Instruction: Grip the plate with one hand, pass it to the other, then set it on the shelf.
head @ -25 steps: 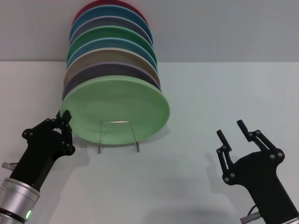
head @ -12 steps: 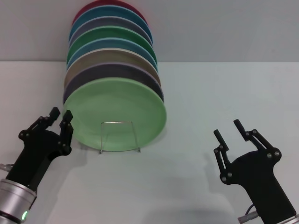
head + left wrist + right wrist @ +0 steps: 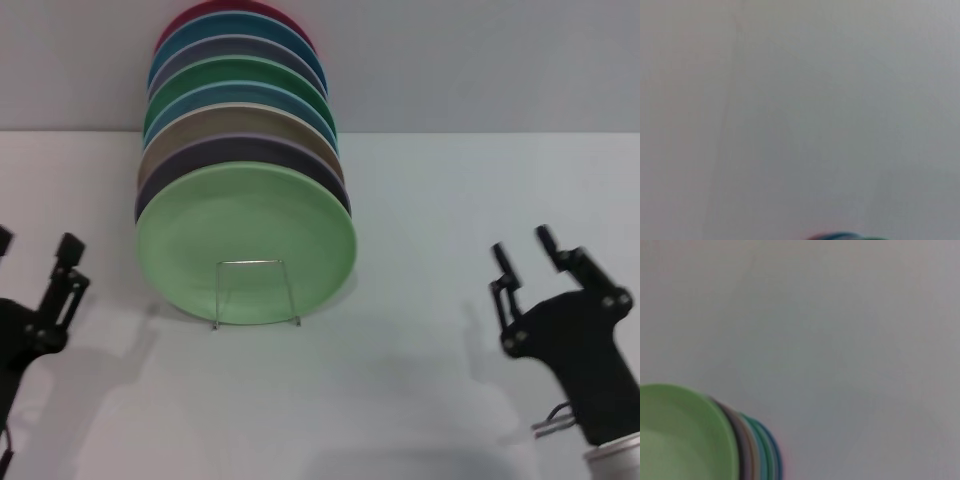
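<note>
The light mint-green plate (image 3: 245, 215) stands on edge at the front of a row of plates in the wire shelf (image 3: 250, 263), behind its small looped front leg. No gripper touches it. My left gripper (image 3: 35, 246) is open and empty at the far left, well clear of the plate's rim. My right gripper (image 3: 522, 247) is open and empty at the right, far from the plate. The right wrist view shows the plate (image 3: 675, 435) with other rims behind it.
Behind the mint plate stand several plates (image 3: 240, 95) in dark purple, tan, blue, darker green, grey-lilac, teal and red. The white table (image 3: 420, 200) spreads around the shelf. A sliver of plate rims (image 3: 840, 236) shows in the left wrist view.
My left gripper let go of the plate's left rim, opened and drew back to the left. The plate settled upright on the shelf. My right gripper moved a little right.
</note>
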Controlling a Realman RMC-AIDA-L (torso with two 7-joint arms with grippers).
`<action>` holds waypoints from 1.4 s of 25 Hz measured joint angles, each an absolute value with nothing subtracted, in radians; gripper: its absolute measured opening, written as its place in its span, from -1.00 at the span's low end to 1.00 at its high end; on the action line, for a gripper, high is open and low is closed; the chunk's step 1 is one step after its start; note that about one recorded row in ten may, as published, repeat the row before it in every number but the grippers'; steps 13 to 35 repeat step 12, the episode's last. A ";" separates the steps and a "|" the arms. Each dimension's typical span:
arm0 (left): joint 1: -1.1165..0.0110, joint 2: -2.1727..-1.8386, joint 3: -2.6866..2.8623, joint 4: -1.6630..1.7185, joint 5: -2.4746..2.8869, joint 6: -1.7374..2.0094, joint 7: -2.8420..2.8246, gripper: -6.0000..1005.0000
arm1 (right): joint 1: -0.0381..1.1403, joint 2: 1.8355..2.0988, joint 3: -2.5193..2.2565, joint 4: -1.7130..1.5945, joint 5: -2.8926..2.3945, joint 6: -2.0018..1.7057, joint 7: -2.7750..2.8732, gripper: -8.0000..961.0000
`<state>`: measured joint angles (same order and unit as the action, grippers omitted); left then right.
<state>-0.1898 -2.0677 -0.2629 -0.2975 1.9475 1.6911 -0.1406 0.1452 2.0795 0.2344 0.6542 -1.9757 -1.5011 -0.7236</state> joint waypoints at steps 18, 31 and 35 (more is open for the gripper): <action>-0.209 -2.069 -0.441 -0.269 1.942 1.652 -0.138 0.56 | 0.196 2.080 0.471 0.468 -1.975 -1.498 -0.303 -0.24; -0.209 -2.069 -0.441 -0.269 1.942 1.652 -0.138 0.56 | 0.196 2.080 0.471 0.468 -1.975 -1.498 -0.303 -0.24; -0.209 -2.069 -0.441 -0.269 1.942 1.652 -0.138 0.56 | 0.196 2.080 0.471 0.468 -1.975 -1.498 -0.303 -0.24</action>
